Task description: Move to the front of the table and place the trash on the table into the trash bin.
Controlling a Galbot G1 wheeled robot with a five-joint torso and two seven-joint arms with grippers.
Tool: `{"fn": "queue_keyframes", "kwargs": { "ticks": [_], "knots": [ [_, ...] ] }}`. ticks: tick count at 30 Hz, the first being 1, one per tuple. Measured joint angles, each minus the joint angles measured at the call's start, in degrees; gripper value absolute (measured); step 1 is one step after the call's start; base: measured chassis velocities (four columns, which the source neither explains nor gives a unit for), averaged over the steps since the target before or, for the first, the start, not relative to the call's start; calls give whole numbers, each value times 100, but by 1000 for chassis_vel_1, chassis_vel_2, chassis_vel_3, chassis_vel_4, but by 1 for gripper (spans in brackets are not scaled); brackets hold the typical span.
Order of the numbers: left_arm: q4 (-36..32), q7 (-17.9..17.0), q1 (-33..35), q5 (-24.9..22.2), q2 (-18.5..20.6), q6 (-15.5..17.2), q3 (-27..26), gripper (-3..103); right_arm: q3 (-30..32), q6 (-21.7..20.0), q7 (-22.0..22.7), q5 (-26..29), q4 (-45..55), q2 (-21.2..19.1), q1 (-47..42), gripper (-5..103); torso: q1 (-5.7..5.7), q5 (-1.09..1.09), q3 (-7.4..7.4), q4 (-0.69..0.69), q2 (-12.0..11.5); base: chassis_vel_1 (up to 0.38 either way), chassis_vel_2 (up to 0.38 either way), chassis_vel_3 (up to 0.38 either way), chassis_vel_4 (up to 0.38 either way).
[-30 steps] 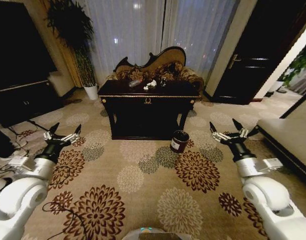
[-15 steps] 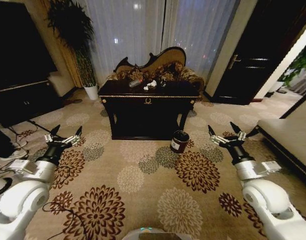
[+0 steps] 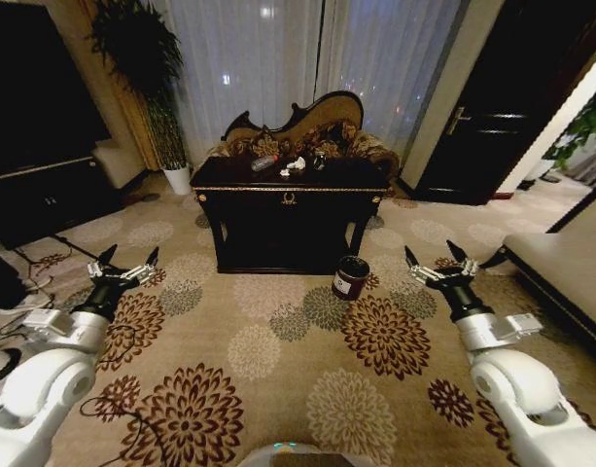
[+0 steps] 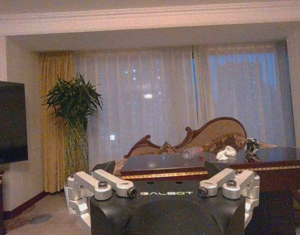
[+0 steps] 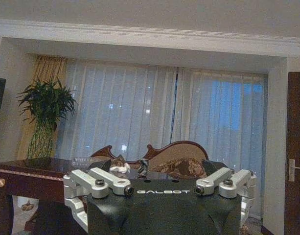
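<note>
The glossy black table (image 3: 290, 197) with gold trim stands ahead at the middle of the head view, in front of a carved sofa. On its top lies the trash: a clear plastic bottle (image 3: 264, 162), white paper wads (image 3: 295, 165) and a small can (image 3: 319, 160). The same bottle (image 4: 193, 152), paper wad (image 4: 226, 153) and can (image 4: 251, 145) appear on the table (image 4: 189, 169) in the left wrist view. The dark trash bin (image 3: 351, 277) stands on the carpet by the table's front right leg. My left gripper (image 3: 122, 266) and right gripper (image 3: 440, 265) are both open, held higher than the table top, far short of the table.
A floral carpet (image 3: 278, 360) stretches between me and the table. A potted plant (image 3: 142, 58) and dark TV cabinet (image 3: 45, 185) stand at the left, with cables on the floor there. A dark door (image 3: 492, 107) and a pale sofa (image 3: 560, 263) are at the right.
The whole view has barely shifted: table and bin sit practically where they were. Both grippers stay open in the same pose.
</note>
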Motion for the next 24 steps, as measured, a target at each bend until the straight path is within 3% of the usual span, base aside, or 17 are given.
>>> {"fn": "queue_keyframes", "kwargs": {
  "ticks": [9, 24],
  "knots": [
    [-86, 5, -40, -147, 125, -10, -41, 100, -51, -24, -1, 16, -20, 24, 40, 100, 0, 0, 0, 0, -1, -48, 54, 56, -57],
    [-182, 60, 42, -199, 16, -51, -42, 100, -12, -13, -21, 4, 36, 76, -66, 100, 0, 0, -1, 0, -1, -56, 54, 54, -58]
  ]
}}
